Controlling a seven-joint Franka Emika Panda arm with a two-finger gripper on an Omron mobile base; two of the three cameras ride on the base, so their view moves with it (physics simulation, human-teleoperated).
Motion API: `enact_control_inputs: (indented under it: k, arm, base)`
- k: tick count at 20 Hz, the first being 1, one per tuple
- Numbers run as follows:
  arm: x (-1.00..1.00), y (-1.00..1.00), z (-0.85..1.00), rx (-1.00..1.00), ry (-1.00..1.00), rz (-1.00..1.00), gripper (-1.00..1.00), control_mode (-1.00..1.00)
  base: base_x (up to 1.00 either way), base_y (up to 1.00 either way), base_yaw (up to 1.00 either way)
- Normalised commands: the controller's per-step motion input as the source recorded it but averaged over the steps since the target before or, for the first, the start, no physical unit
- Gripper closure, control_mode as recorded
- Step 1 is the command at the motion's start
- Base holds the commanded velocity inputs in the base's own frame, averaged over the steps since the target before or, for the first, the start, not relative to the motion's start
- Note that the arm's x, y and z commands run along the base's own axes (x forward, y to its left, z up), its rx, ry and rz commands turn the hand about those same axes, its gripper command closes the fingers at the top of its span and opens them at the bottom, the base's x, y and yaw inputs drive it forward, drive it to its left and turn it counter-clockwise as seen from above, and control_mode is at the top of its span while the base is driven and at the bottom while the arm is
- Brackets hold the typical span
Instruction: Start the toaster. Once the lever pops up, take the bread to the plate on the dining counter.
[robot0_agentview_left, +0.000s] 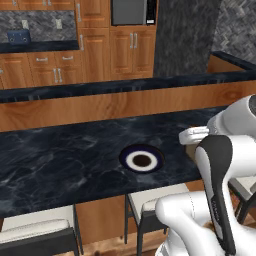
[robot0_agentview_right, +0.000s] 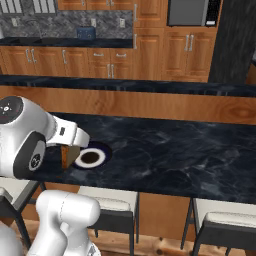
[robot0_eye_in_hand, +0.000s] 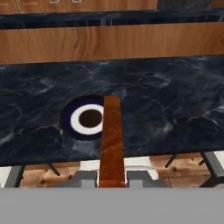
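i've got the gripper (robot0_eye_in_hand: 112, 177) pinching the bread (robot0_eye_in_hand: 112, 140) edge-on between its tips, and in the hand view the slice stands up narrow in front of me. it hangs over the near edge of the dining counter (robot0_agentview_left: 65, 155), just right of the plate (robot0_agentview_left: 141, 160) in the left base view.

my worry is the release. the slice is held on its edge, so if i let go like this it could tip and land half off the plate, or slide on the marble towards the stools (robot0_agentview_left: 35, 232) below. it isn't over the plate yet; a short reach to the left looks needed first.

the plate holds nothing that i can make out, just its white ring and dark centre. the toaster (robot0_agentview_right: 86, 33) sits far back on the kitchen counter (robot0_agentview_right: 60, 43), its slots too small to read.
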Motion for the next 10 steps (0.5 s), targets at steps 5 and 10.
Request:
enact_control_inputs:
  k: [5, 10]
  arm:
    - [0.81, 0.0, -0.31, 0.0, 0.0, 0.12, 1.0, -1.0]
    - [0.81, 0.08, -0.48, 0.0, 0.0, 0.17, 1.0, -1.0]
  base:
    - [0.0, 0.0, 0.0]
    - [0.0, 0.0, 0.0]
